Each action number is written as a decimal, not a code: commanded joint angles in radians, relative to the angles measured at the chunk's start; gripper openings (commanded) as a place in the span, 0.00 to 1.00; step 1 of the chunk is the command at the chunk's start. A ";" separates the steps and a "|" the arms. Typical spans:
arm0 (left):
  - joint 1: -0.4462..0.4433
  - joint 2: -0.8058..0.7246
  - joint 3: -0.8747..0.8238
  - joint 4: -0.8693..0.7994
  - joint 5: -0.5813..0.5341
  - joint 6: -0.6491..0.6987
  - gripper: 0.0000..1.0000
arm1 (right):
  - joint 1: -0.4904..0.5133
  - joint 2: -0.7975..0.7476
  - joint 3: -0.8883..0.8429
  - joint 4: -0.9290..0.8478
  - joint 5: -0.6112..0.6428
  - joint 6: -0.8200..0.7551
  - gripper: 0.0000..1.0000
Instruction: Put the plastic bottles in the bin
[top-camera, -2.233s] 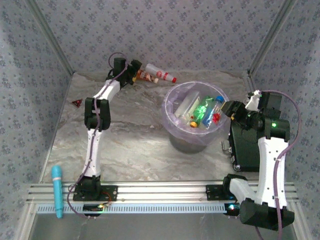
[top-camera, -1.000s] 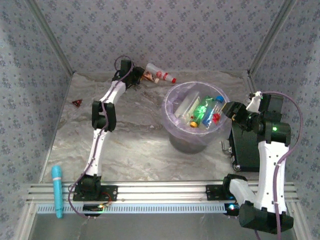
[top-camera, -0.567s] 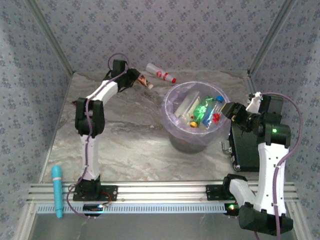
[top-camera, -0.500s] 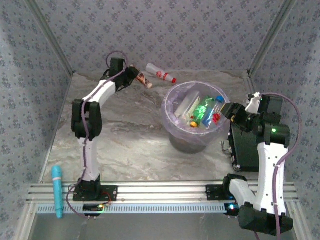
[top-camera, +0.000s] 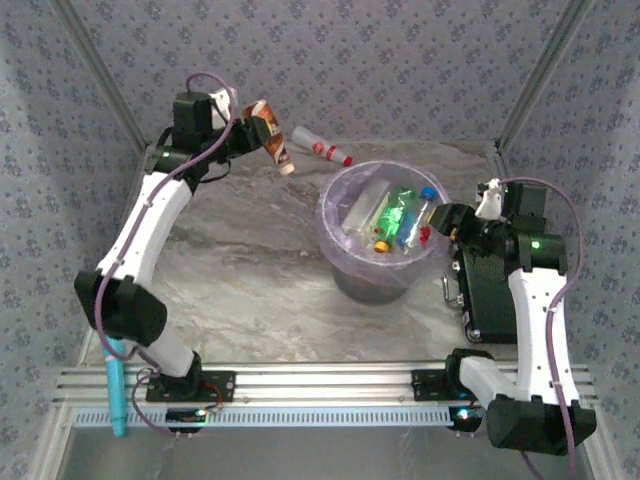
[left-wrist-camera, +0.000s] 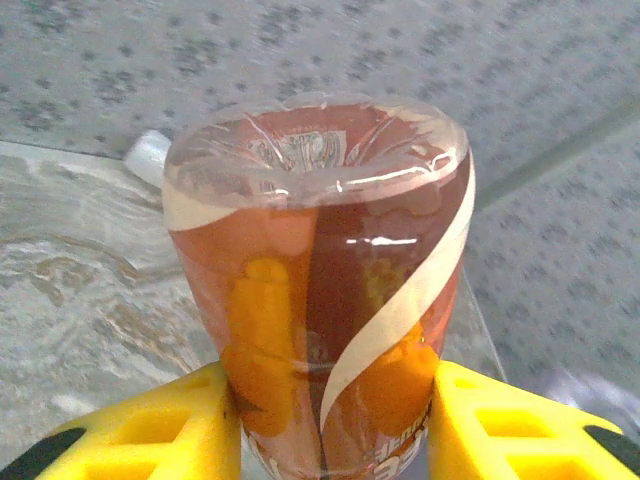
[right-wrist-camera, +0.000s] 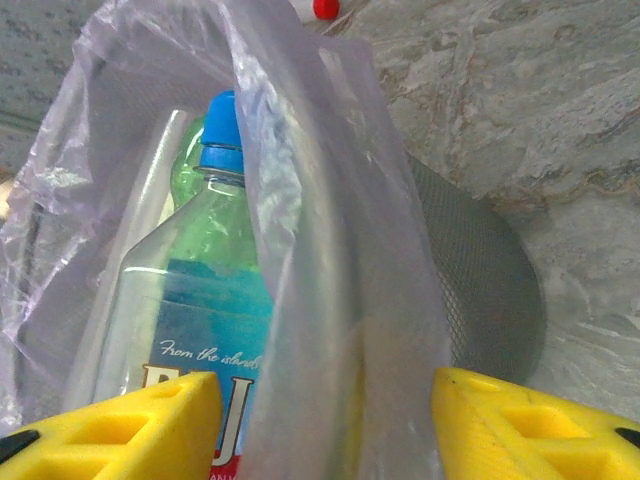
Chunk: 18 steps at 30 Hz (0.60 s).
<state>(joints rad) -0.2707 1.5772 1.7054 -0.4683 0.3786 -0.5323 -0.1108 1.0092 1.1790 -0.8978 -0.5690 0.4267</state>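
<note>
My left gripper (top-camera: 260, 128) is raised above the back left of the table and shut on a plastic bottle (top-camera: 276, 142) with a brown and orange label. In the left wrist view the bottle (left-wrist-camera: 320, 270) stands between the yellow fingers (left-wrist-camera: 150, 435) of that gripper (left-wrist-camera: 335, 425), pressed on both sides. A white bottle with a red cap (top-camera: 321, 146) lies on the table behind the bin (top-camera: 337, 245). Several bottles lie inside the bin, among them a blue-capped one (right-wrist-camera: 195, 270). My right gripper (top-camera: 443, 222) is open, its fingers astride the bin's lavender bag rim (right-wrist-camera: 330, 250).
A black box (top-camera: 490, 295) stands at the right beside the right arm. A light blue stick (top-camera: 113, 385) lies at the near left by the rail. Patterned walls close in the back and sides. The bin's dark mesh wall (right-wrist-camera: 480, 290) is close to my right finger.
The left arm has lifted the brown bottle off the back of the table and swung up and outward. The right gripper and the bin have shifted slightly left.
</note>
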 joint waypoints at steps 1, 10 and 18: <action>-0.017 -0.079 0.036 -0.129 0.147 0.102 0.44 | 0.036 0.029 0.005 -0.024 -0.033 -0.058 0.59; -0.243 -0.058 0.200 -0.261 0.327 0.169 0.41 | 0.113 0.069 0.065 -0.012 0.017 -0.056 0.60; -0.379 0.109 0.355 -0.403 0.283 0.212 0.37 | 0.158 0.070 0.073 -0.005 0.055 -0.047 0.59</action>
<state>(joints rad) -0.6277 1.6375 2.0109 -0.7719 0.6670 -0.3656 0.0273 1.0721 1.2316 -0.8959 -0.5346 0.3946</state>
